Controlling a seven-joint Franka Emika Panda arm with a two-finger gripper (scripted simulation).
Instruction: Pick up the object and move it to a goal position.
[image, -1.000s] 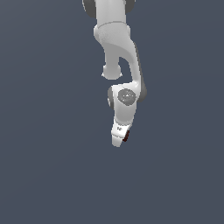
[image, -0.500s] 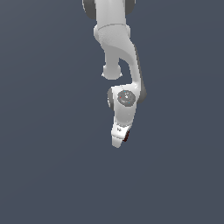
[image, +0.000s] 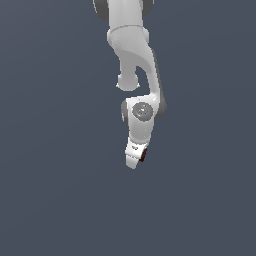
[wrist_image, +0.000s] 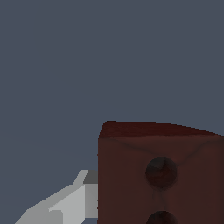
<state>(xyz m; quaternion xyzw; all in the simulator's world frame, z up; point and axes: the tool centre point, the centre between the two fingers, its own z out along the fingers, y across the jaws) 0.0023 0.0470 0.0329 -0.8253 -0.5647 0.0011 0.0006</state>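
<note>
The white arm hangs down in the middle of the exterior view and ends in my gripper (image: 136, 161). A sliver of the dark red-brown block (image: 143, 154) shows at the gripper's side, held above the plain grey ground. In the wrist view the block (wrist_image: 131, 175) fills the near corner, with round dark dots on its face, and one grey-white finger (wrist_image: 70, 203) presses against its side. The other finger is hidden behind the block. The gripper is shut on the block.
Only a flat, uniform grey-blue surface (image: 55, 190) surrounds the arm in both views. No goal marker or other object shows.
</note>
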